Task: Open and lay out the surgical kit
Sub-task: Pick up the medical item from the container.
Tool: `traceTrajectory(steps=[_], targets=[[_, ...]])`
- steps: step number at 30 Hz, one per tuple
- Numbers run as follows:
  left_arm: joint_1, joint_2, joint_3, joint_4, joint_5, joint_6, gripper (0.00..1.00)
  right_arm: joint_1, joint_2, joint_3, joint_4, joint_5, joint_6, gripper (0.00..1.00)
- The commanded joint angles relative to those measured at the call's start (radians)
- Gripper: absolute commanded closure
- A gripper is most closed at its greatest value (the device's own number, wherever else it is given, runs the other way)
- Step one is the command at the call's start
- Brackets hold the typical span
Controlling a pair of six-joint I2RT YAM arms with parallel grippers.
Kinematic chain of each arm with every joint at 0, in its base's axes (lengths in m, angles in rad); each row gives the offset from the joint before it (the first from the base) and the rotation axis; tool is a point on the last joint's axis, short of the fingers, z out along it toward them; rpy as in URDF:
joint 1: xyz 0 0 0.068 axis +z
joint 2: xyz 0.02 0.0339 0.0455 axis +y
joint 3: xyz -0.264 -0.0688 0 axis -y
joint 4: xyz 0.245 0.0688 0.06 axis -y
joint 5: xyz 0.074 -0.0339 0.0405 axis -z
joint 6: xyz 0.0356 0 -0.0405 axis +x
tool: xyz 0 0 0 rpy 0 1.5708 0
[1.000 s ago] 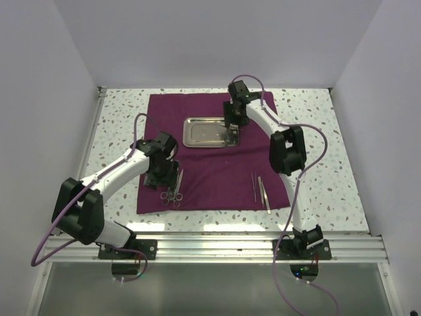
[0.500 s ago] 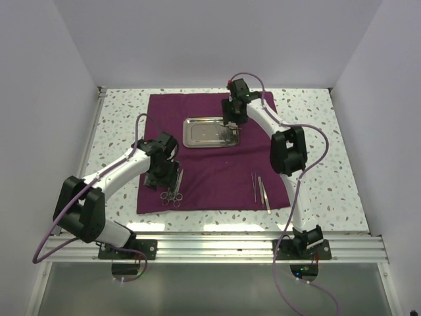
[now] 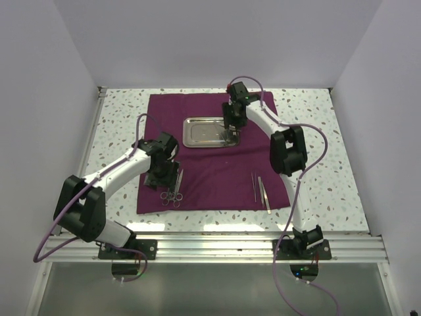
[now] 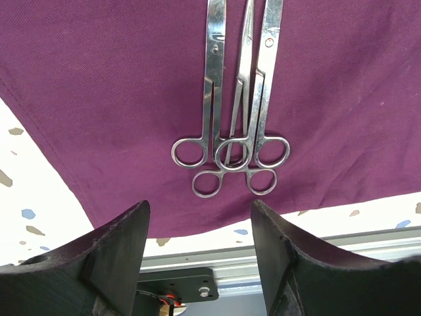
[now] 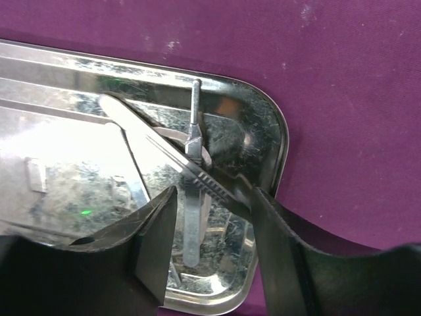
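One purple cloth point(image 3: 217, 168) lies spread flat on the table point(image 3: 316, 164); one steel tray point(image 3: 197, 131) sits on its far half; two slim tools point(image 5: 164, 153) lie in the tray's right end. The right claw point(image 5: 212, 210) stands half-closed astride them; whether it pinches one I cannot tell. The left claw point(image 4: 200, 210) hangs wide and empty over what look like three ring-handled scissors point(image 4: 212, 66) by the cloth's near left edge; two tweezers point(image 3: 262, 189) lie on its near right.
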Motion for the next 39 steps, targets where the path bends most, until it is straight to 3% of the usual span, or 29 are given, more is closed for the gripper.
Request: traceTrajectory(steps=[1,12,13,18,25,39], targets=[[-0.002,0.010,0.033,0.015,0.004,0.023,0.34,0.008,-0.036,-0.061,0.013,-0.009,-0.005,0.50],[-0.001,0.022,0.059,-0.002,-0.015,0.052,0.35,0.021,-0.061,-0.215,0.022,-0.045,-0.008,0.61],[-0.001,0.024,0.059,-0.002,-0.015,0.053,0.35,0.022,-0.058,-0.211,0.016,-0.042,-0.008,0.66],[-0.001,0.025,0.069,-0.002,-0.013,0.056,0.35,0.028,-0.037,-0.204,-0.022,-0.033,-0.016,0.73],[-0.001,0.014,0.080,-0.002,-0.019,0.050,0.36,0.035,-0.037,-0.225,-0.045,-0.035,-0.019,1.00],[-0.001,0.091,0.230,0.043,-0.015,0.056,0.37,0.033,-0.259,-0.122,-0.142,-0.039,0.004,1.00]])
